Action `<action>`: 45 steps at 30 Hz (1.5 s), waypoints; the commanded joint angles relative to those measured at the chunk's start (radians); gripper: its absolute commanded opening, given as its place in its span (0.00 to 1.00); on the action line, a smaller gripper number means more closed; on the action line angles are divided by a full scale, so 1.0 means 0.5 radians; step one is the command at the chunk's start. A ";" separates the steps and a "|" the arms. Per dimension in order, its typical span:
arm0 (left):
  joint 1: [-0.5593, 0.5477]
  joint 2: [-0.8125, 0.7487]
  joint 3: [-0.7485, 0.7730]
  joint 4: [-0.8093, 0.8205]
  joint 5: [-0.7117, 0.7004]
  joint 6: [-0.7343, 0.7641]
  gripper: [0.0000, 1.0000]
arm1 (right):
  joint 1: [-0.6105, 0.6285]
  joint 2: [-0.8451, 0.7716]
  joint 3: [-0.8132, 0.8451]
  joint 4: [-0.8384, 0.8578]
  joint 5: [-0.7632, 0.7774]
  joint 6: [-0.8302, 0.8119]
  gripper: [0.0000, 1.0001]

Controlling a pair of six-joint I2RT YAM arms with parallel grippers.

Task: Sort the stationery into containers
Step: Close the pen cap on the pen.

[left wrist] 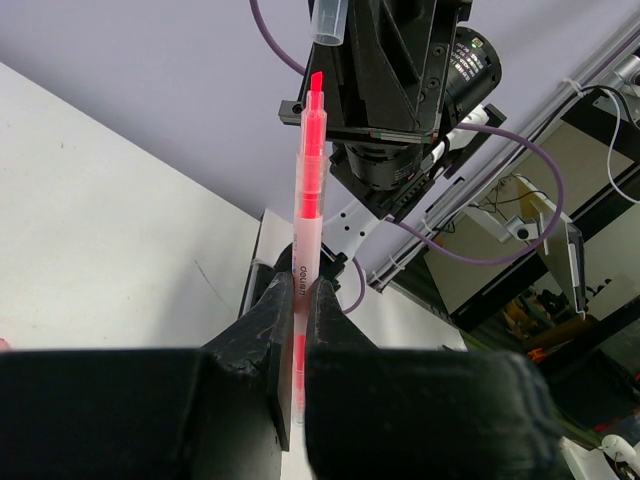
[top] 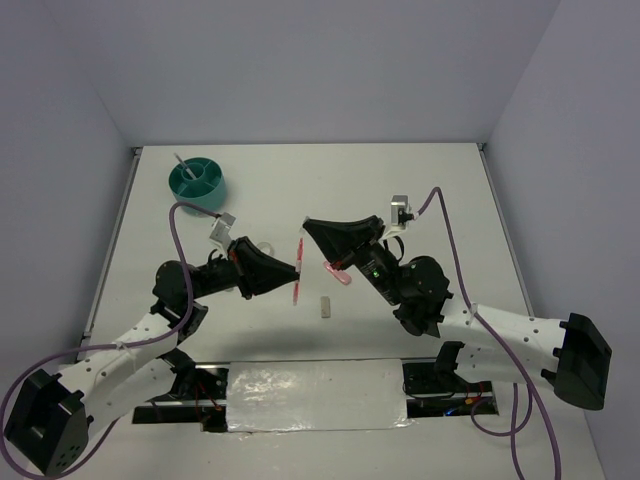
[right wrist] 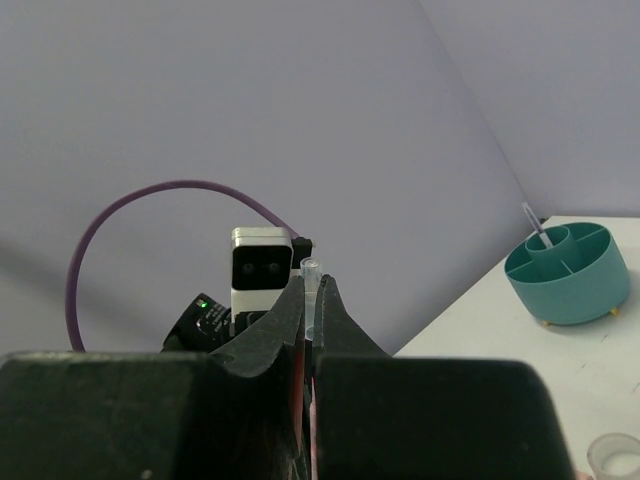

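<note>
My left gripper (left wrist: 297,285) is shut on a pink pen (left wrist: 310,170) that stands upright with its bare pink tip up. In the top view this pen (top: 298,268) hangs above mid-table between the two grippers. My right gripper (right wrist: 312,285) is shut on a small clear pen cap (right wrist: 311,268). The cap (left wrist: 328,20) sits just above and right of the pen's tip, apart from it. The round teal cup (top: 213,196) stands at the far left with one thin pen (top: 181,162) leaning in it. A pink oblong piece (top: 338,274) and a small tan block (top: 325,306) lie on the table.
The teal cup (right wrist: 570,290) shows at the right of the right wrist view, with a clear ring (right wrist: 615,457) at the bottom right corner. Purple cables loop off both wrists. A silver strip (top: 315,395) runs along the near edge between the arm bases.
</note>
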 commanded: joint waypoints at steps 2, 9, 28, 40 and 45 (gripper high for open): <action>-0.012 -0.015 0.009 0.174 0.006 0.010 0.00 | 0.021 -0.010 0.018 0.126 0.005 -0.035 0.00; -0.012 -0.021 0.000 0.171 0.006 0.010 0.00 | 0.021 -0.013 0.018 0.095 0.006 -0.057 0.00; -0.012 -0.009 0.030 0.211 -0.031 -0.002 0.00 | 0.021 0.003 -0.035 0.095 -0.053 -0.035 0.00; -0.012 -0.034 0.036 0.168 -0.052 0.013 0.00 | 0.021 0.006 -0.032 0.071 -0.096 -0.066 0.00; -0.012 -0.040 0.076 0.097 -0.065 0.068 0.00 | 0.021 0.003 -0.004 -0.085 -0.224 -0.100 0.00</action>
